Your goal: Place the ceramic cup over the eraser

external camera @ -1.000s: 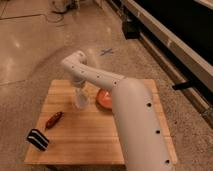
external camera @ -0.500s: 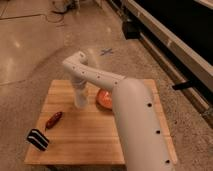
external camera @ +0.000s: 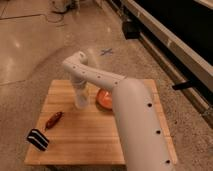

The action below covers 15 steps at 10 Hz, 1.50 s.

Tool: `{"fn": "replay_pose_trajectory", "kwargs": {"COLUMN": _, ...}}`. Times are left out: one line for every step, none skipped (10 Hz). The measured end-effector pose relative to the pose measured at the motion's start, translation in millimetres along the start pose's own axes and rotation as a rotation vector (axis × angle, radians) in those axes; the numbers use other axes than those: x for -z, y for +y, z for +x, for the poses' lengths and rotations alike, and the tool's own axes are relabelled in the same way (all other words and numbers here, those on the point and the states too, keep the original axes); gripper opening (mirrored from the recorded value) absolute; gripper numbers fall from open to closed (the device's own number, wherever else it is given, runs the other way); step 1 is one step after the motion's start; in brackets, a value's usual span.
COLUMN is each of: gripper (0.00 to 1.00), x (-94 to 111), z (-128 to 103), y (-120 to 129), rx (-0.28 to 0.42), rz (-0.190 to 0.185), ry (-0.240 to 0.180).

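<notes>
At the far left, near the front corner of the wooden table, lies the eraser. It is black with white stripes. Its long side runs on a slant, from back-left to front-right. Nothing sits on top of it.

A little to the right and further back lies a reddish-brown thing. It is between the eraser and the middle of the table.

Next comes the gripper. It points straight down near the back of the table. It is white, and whether it is spread or pinching something, I cannot tell. The ceramic cup seems to be the white shape at its low tip, on or just above the wood. The two are hard to tell apart.

Just to the right sits an orange bowl, and the big white arm fills the right side.

So the eraser lies well apart from the cup, to the left and toward the front. I think the cup has to travel that way, passing the reddish-brown thing.
</notes>
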Motion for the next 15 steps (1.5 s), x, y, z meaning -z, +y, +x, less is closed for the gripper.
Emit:
{"fn": "replay_pose_trajectory", "kwargs": {"gripper": 0.14, "x": 0, "z": 0, "y": 0, "rx": 0.000, "rz": 0.000, "ry": 0.000}}
{"fn": "replay_pose_trajectory", "kwargs": {"gripper": 0.14, "x": 0, "z": 0, "y": 0, "rx": 0.000, "rz": 0.000, "ry": 0.000}}
{"fn": "replay_pose_trajectory", "kwargs": {"gripper": 0.14, "x": 0, "z": 0, "y": 0, "rx": 0.000, "rz": 0.000, "ry": 0.000}}
{"fn": "replay_pose_trajectory", "kwargs": {"gripper": 0.14, "x": 0, "z": 0, "y": 0, "rx": 0.000, "rz": 0.000, "ry": 0.000}}
{"fn": "replay_pose_trajectory", "kwargs": {"gripper": 0.14, "x": 0, "z": 0, "y": 0, "rx": 0.000, "rz": 0.000, "ry": 0.000}}
{"fn": "replay_pose_trajectory", "kwargs": {"gripper": 0.14, "x": 1, "z": 0, "y": 2, "rx": 0.004, "rz": -0.002, "ry": 0.004}}
{"fn": "replay_pose_trajectory", "kwargs": {"gripper": 0.14, "x": 7, "z": -3, "y": 2, "rx": 0.017, "rz": 0.003, "ry": 0.011}}
{"fn": "replay_pose_trajectory", "kwargs": {"gripper": 0.14, "x": 18, "z": -8, "y": 1, "rx": 0.040, "rz": 0.024, "ry": 0.024}}
{"fn": "replay_pose_trajectory", "kwargs": {"gripper": 0.14, "x": 34, "z": -20, "y": 1, "rx": 0.074, "rz": 0.052, "ry": 0.038}}
{"fn": "replay_pose_trajectory", "kwargs": {"gripper": 0.14, "x": 51, "z": -35, "y": 2, "rx": 0.113, "rz": 0.082, "ry": 0.052}}
{"fn": "replay_pose_trajectory", "kwargs": {"gripper": 0.14, "x": 64, "z": -46, "y": 7, "rx": 0.140, "rz": 0.104, "ry": 0.062}}
{"fn": "replay_pose_trajectory", "kwargs": {"gripper": 0.14, "x": 77, "z": -58, "y": 15, "rx": 0.168, "rz": 0.122, "ry": 0.072}}
{"fn": "replay_pose_trajectory", "kwargs": {"gripper": 0.14, "x": 93, "z": -73, "y": 24, "rx": 0.202, "rz": 0.144, "ry": 0.083}}
{"fn": "replay_pose_trajectory", "kwargs": {"gripper": 0.14, "x": 103, "z": -84, "y": 29, "rx": 0.227, "rz": 0.155, "ry": 0.089}}
{"fn": "replay_pose_trajectory", "kwargs": {"gripper": 0.14, "x": 116, "z": -96, "y": 34, "rx": 0.254, "rz": 0.167, "ry": 0.094}}
